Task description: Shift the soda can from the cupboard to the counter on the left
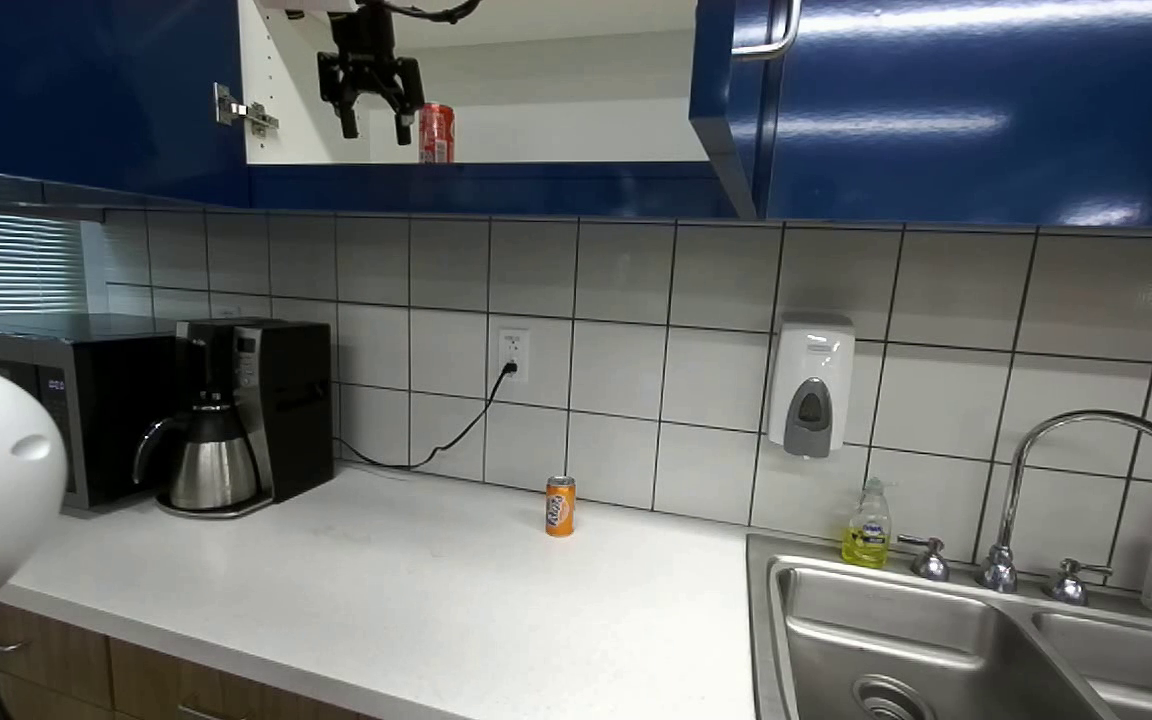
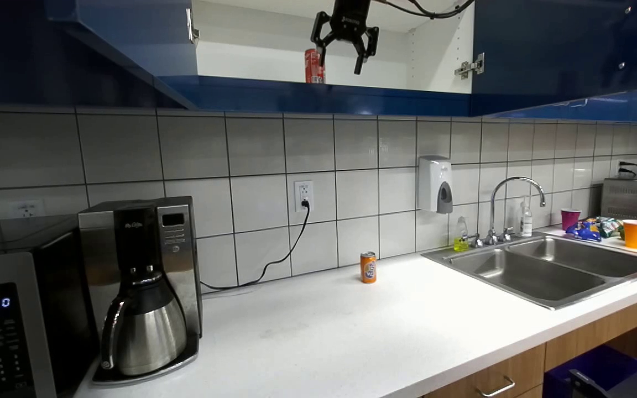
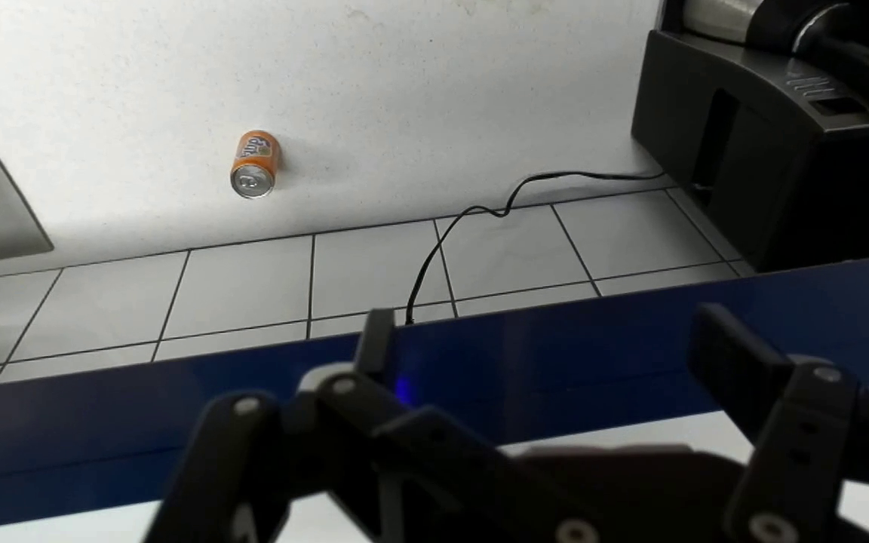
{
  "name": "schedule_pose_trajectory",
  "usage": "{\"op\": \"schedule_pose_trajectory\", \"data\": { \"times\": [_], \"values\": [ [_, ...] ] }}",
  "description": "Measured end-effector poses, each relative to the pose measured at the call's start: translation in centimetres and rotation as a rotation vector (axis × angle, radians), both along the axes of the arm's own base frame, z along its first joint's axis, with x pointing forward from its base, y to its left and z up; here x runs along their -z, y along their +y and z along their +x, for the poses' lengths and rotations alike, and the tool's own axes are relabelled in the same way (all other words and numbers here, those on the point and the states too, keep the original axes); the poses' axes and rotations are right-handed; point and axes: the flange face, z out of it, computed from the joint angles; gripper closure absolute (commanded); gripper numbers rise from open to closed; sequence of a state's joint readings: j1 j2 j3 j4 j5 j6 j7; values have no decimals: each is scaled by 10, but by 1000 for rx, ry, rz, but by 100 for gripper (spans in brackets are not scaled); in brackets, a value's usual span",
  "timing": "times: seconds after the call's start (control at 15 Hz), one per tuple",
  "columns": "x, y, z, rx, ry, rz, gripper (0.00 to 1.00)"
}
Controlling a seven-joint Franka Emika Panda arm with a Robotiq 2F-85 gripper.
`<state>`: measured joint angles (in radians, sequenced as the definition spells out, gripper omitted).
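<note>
The gripper (image 1: 376, 133) is hanging with fingers apart; the cylindrical red can (image 1: 437, 135) is standing in the glossy cupboard (image 1: 496, 187) above the speckled counter (image 1: 416, 590).

Red soda can (image 1: 437, 134) upright in open cupboard (image 1: 496, 188)
Can w/ pale markings, btm hidden by cupboard's front edge; cupboard dk blue ext., off-white int.; counter (image 1: 416, 600) below, white top, wood-look fronts.

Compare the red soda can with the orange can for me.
The soda can is red and sits in the cupboard; the orange can is on the counter. The soda can's base is hidden in both exterior views; the orange can shows whole. Both stand upright.
</note>
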<state>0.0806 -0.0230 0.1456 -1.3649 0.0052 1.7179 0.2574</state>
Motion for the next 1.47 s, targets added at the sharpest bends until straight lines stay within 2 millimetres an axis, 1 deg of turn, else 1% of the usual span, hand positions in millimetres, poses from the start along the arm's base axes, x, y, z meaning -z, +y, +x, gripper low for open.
{"op": "schedule_pose_trajectory", "data": {
  "times": [0.2, 0.4, 0.87, 1.47],
  "values": [
    [2, 0, 15, 4, -8, -20, 0],
    [-1, 1, 26, 4, -25, -32, 0],
    [-17, 4, 43, 5, -84, -58, 0],
    [-23, 9, 64, 6, -158, -86, 0]
  ]
}}
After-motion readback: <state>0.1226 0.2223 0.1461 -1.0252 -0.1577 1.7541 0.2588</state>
